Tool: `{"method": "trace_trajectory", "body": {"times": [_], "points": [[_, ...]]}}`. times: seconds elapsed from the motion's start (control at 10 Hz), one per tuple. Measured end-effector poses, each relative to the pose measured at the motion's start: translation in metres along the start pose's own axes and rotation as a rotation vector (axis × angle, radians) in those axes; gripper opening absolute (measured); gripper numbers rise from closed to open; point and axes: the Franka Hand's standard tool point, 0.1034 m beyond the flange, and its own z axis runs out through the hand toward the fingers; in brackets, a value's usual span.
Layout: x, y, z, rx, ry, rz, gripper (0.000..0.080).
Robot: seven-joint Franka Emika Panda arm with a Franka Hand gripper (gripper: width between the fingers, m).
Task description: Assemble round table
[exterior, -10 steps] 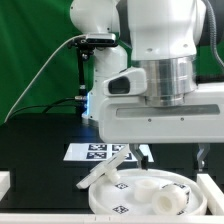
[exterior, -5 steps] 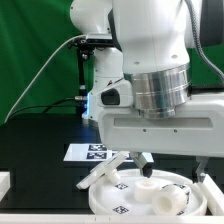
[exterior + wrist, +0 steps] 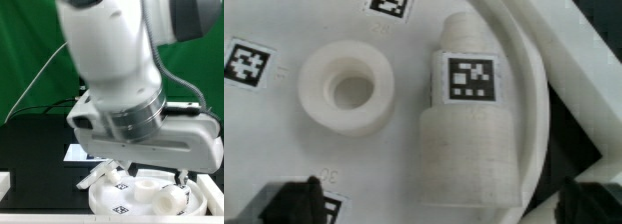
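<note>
One round disc (image 3: 150, 205), one cylindrical leg (image 3: 464, 140), one marker board (image 3: 70, 153).

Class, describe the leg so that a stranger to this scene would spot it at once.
Find the big round disc under the arm. On it, between a raised ring and the disc's rim, lies the leg, a thick white cylinder on its side. Unlike the ring, it is long, narrows at one end and bears a black-and-white tag.

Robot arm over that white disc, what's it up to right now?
It's assembling a table from loose parts. The gripper hangs open over the leg, one finger on each side, not gripping it. The leg lies on its side on the disc, beside the centre socket, not yet stood in it.
</note>
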Motion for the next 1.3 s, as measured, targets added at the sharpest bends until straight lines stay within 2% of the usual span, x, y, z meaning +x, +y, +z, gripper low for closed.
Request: {"method": "trace_trajectory", "body": {"times": [0.1,0.3,0.5,0.8,1.3], "points": [[0.006,0.001,-0.001,0.001,-0.038,0.010,0.0649],[0.003,0.008,0.005,-0.028,-0.142,0.012,0.0649],[0.006,0.002,0.010,-0.015,-0.155,0.033,0.0649],[-0.002,-0.020,0.017,-0.027,-0.171,0.004,0.0649],[-0.001,-0.017,0.018,-0.025,-0.168,0.002,0.0649]]}}
